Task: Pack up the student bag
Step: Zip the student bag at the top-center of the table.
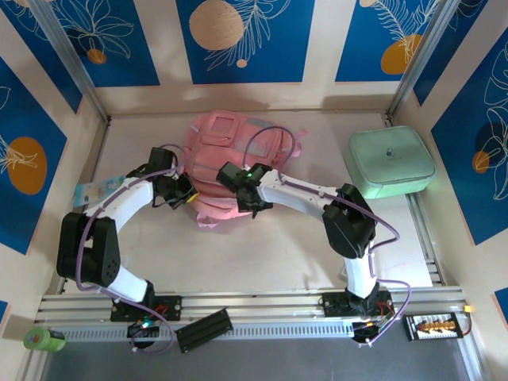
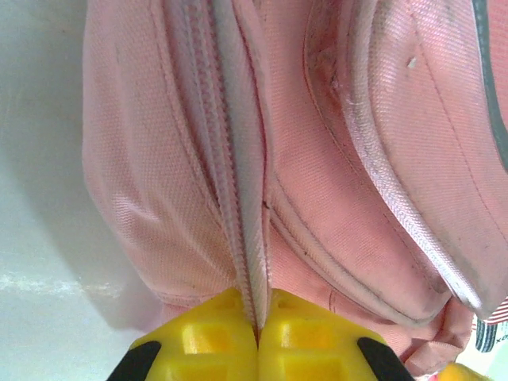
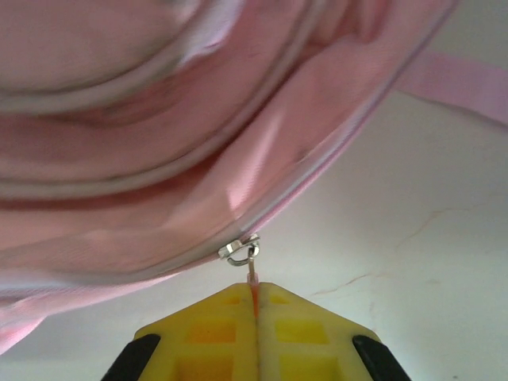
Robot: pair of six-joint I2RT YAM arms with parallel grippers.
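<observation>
Ahead of the right end effector [image 3: 255, 290], gripped; student bag [image 3: 143, 175]

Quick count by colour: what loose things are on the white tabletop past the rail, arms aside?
Pink: 1, the bag
Mint green: 1, the case
Light blue: 1, a flat packet at the left edge
Striped: 1, a pouch mostly hidden by the right arm
White: 1, a packet mostly hidden there too
Total: at least 5

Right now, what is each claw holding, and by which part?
The left claw pinches the student bag by its zipper seam; the right claw grips its zipper pull.
</observation>
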